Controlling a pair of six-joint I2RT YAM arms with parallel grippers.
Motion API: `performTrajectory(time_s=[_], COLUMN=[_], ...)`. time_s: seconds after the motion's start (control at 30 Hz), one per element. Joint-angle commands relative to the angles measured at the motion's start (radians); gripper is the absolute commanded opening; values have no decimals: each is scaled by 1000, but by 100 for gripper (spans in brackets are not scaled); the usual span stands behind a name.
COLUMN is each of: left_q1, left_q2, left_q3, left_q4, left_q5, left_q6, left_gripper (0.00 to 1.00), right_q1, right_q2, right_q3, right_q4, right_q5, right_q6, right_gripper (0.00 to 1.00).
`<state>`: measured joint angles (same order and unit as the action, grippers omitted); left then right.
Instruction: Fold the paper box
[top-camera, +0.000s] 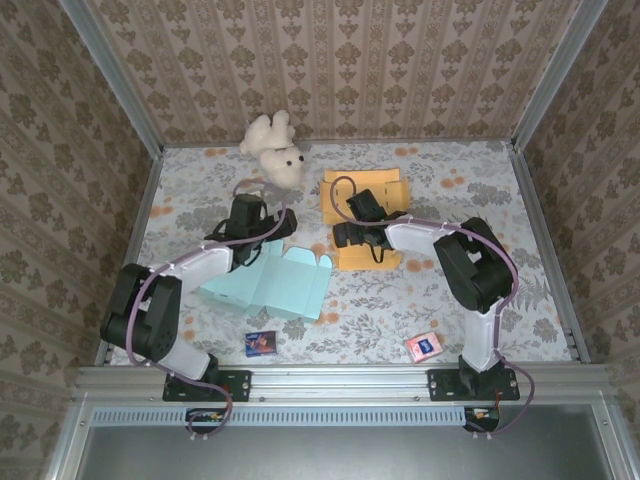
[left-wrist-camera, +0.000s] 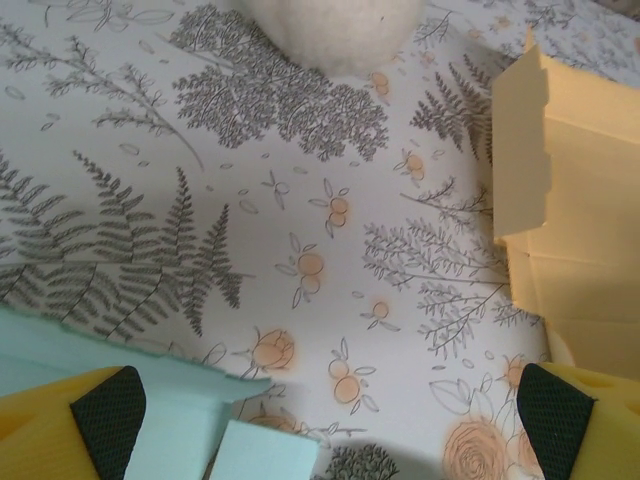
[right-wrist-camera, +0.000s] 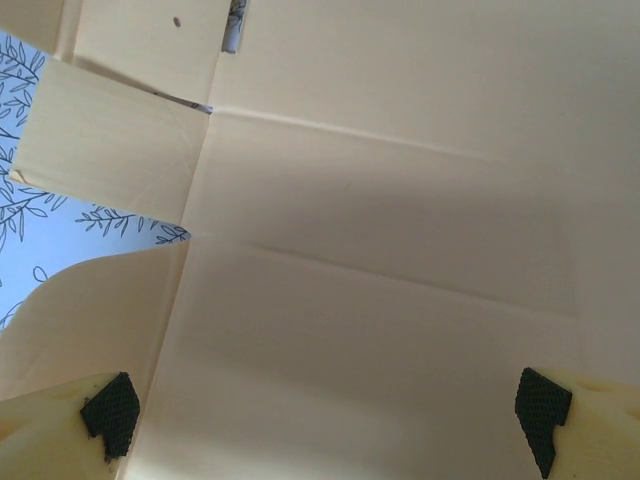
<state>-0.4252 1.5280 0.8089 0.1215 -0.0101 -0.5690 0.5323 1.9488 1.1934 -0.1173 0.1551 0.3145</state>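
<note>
The floral desk (top-camera: 450, 300) has open room on its right. A flat pale blue paper box (top-camera: 275, 285) lies left of centre, with a yellow paper box (top-camera: 390, 190) just beyond it. The left hand (left-wrist-camera: 325, 410), fingers apart, hangs over the blue box's far edge. The right hand (right-wrist-camera: 325, 410), fingers apart, hangs over the yellow sheet. A teddy bear (top-camera: 274, 148) sits at the far edge.

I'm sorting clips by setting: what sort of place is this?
Probably a lab test cell dressed up as a home: wallpaper panels set in a metal frame enclose a floral tabletop, and two robot arms are bolted to a rail at its near edge.
</note>
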Motion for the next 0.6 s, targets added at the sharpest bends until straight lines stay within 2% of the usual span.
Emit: performTrajectory(time_s=[0.0, 0.3, 0.33, 0.57], left_q1=[-6, -24, -55, -114], left_q2=[33, 130, 140, 216], left_q3=[47, 145, 157, 232], left_q4=[29, 24, 23, 12], left_q5=[16, 58, 59, 64], left_q6=[-3, -8, -8, -12], left_gripper=[100, 99, 99, 97], right_q1=[1, 9, 11, 42], right_q2=[1, -93, -105, -202], right_q3=[-33, -221, -240, -361], right_q4=[46, 128, 137, 197], right_q5=[-20, -35, -37, -48], right_q6=[1, 34, 42, 77], right_gripper=[100, 99, 99, 99])
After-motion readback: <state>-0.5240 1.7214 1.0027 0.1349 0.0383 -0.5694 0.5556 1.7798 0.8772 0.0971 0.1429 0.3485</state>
